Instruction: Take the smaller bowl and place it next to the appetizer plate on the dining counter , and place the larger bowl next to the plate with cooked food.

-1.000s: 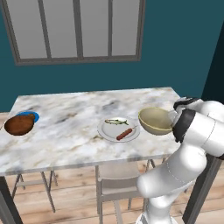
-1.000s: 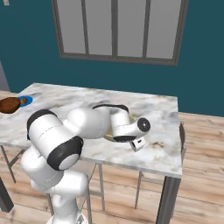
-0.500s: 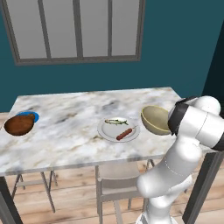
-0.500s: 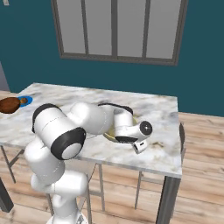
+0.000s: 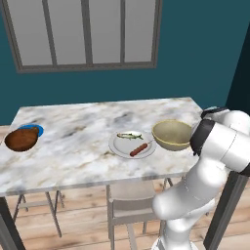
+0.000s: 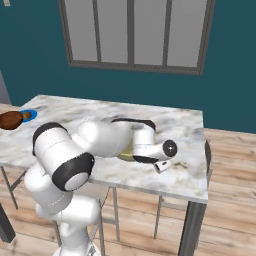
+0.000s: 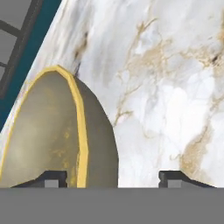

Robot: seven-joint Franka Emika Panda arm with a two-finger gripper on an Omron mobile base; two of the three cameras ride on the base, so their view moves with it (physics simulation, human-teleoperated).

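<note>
While the white arm is bending low over the right end of the tabletop, the tool is standing wide apart, its two dark fingertips straddling the yellow rim of the larger bowl without pressing on it: one tip is sitting over the bowl's inside, the other is hanging over bare marble outside the wall. That pale beige bowl is resting upright on the marble, just beside the white plate, on the plate's right in the left base view. On the plate a reddish-brown sausage is lying near the front edge and a small greenish fish is lying behind it. Far across the tabletop, at its left end, the small brown bowl is sitting right up against the little blue plate, which is peeking out behind it; the right base view is showing the same pair at the far left edge of the marble. Behind the tabletop a dark teal wall is carrying a grey-framed window, and a pale chair is tucked under the near edge.
</note>
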